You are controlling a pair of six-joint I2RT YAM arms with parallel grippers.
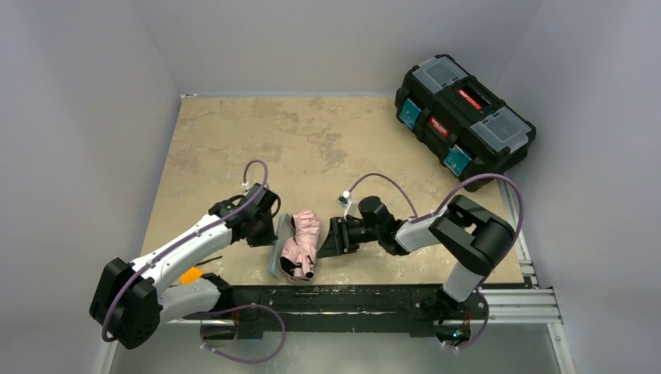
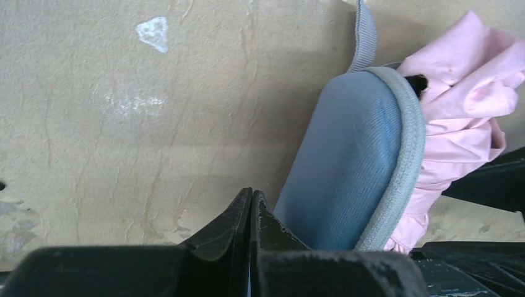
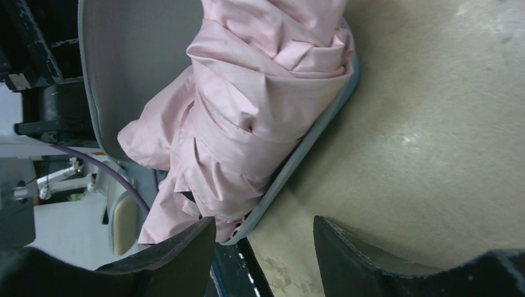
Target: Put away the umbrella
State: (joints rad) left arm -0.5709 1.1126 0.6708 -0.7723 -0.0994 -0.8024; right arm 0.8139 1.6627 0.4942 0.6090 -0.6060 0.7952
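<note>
The folded pale pink umbrella (image 1: pixel 302 241) lies bunched inside the open grey oval case (image 1: pixel 278 248) near the table's front edge. In the left wrist view the case's raised lid (image 2: pixel 347 167) stands on edge with pink fabric (image 2: pixel 458 105) behind it. My left gripper (image 1: pixel 265 222) is shut and empty, its tips (image 2: pixel 252 198) right beside the lid's outer face. My right gripper (image 1: pixel 327 240) is open just right of the umbrella; in its view (image 3: pixel 263 238) the jaws straddle the case's rim (image 3: pixel 297 154) below the pink canopy (image 3: pixel 260 99). Shaft and handle are hidden.
A black toolbox (image 1: pixel 463 117) with clear lid compartments sits at the back right. The black front rail (image 1: pixel 351 296) runs along the near edge, close below the case. An orange object (image 1: pixel 191 274) shows by the left arm.
</note>
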